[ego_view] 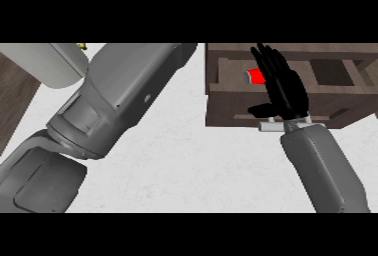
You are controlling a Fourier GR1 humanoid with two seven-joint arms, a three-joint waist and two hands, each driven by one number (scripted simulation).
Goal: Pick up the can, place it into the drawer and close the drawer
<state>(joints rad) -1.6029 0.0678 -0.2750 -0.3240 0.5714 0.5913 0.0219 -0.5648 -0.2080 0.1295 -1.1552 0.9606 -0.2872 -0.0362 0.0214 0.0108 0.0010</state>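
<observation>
Can: a small red cylindrical can (pixel 254 76) is seen inside the open brown wooden drawer (pixel 229 100), at the left of its hollow, partly hidden behind the black fingers.
Handling of the can: it is judged to be light and stiff, with a smooth round wall that may slip; it should be taken around the middle of its side, fingers on one side and thumb on the other. It is not judged to be fragile.
Right hand: the black right hand (pixel 284 92) is stretched over the drawer, the fingers (pixel 267 60) long and nearly straight, the thumb spread toward the left. Nothing is grasped by it; the can is just beside the fingers, and whether it is touched cannot be told.
Left hand: it is not shown; only the big grey left forearm (pixel 111 105) is seen, lying across the white counter (pixel 199 165).
Drawer: it is pulled out, its pale grey handle (pixel 275 126) just under the right wrist.
Stage of the task: the can is judged to be already placed; the closing of the drawer is not yet done.
Next move: the front with the handle is probably to be pushed inward.
</observation>
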